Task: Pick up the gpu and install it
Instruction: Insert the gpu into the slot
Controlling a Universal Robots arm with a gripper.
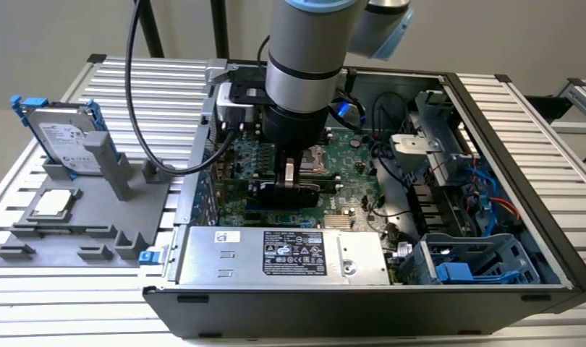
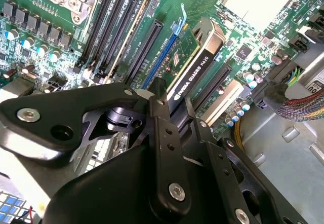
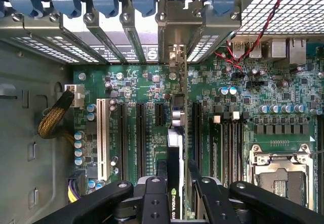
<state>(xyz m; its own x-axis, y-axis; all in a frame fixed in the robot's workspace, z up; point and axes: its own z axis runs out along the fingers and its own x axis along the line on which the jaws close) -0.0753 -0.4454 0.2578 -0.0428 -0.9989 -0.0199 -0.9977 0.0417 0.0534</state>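
presently the gripper (image 2: 169, 100) is closed on the gpu (image 2: 195, 64), its black fingers (image 3: 154, 196) clamped on either face of the thin card, which stands on edge over the motherboard (image 3: 228, 102) inside the open computer case (image 1: 524, 130). in the second wrist view the card's lower edge sits at the blue expansion slot (image 2: 159, 57), with a black slot beside it; whether it is fully seated cannot be told. in the first wrist view the gpu's silver bracket end (image 3: 177, 57) lies toward the rear slot openings of the case, past the row of slots. beyond the card on the motherboard is the empty cpu socket (image 3: 278, 176). in the exterior view, outside the case on that view's left, a grey fixture (image 1: 81, 224) holds a hard drive (image 1: 66, 137) upright and a small silver chip (image 1: 53, 204) lying flat.
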